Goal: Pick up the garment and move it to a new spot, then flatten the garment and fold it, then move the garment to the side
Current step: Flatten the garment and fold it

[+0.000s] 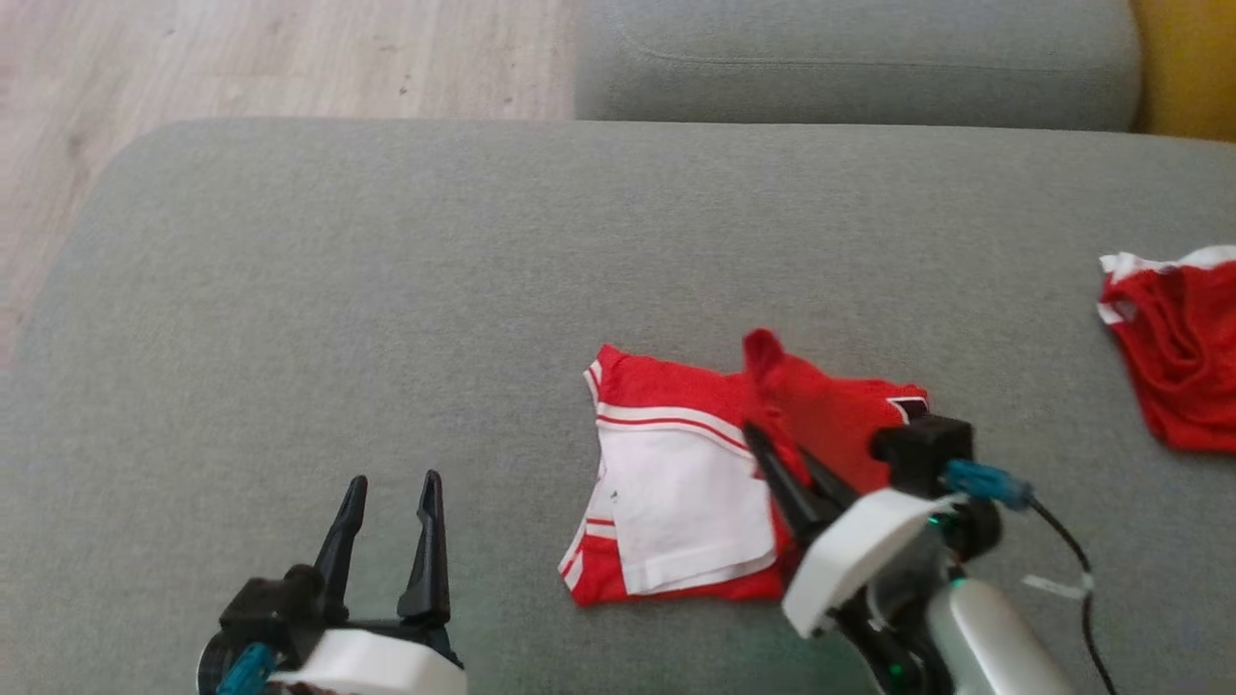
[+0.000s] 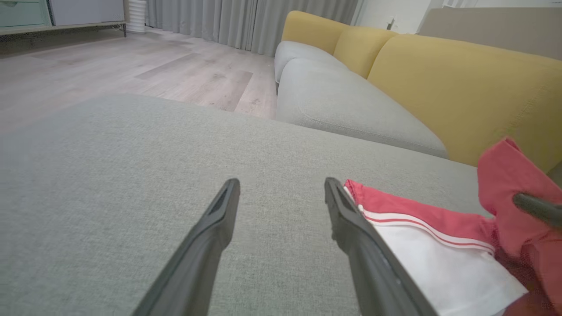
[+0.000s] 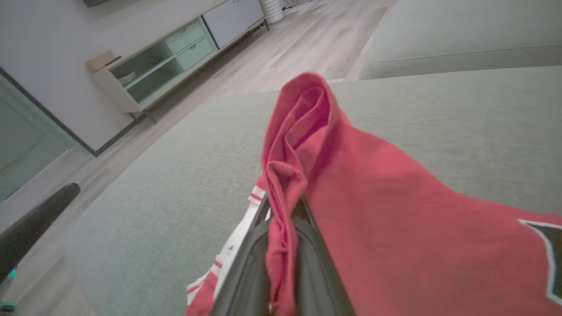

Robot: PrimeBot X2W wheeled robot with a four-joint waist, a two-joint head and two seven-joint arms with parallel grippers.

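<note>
Head view: right end effector (image 1: 777, 446) pinches a flap of the garment (image 1: 676, 483), apparently raised for folding; left end effector (image 1: 394, 480) hangs open, unneeded.

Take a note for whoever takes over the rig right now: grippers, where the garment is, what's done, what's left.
Left gripper: open, empty, over the grey cushion, left of the garment.
Right gripper: shut on a raised red flap of the garment.
Garment: lies on the cushion, white panel up; a second red garment lies far right.
Done: apparently placed and partly folded.
Left: lay the flap over, finish folding, move the garment aside.
</note>
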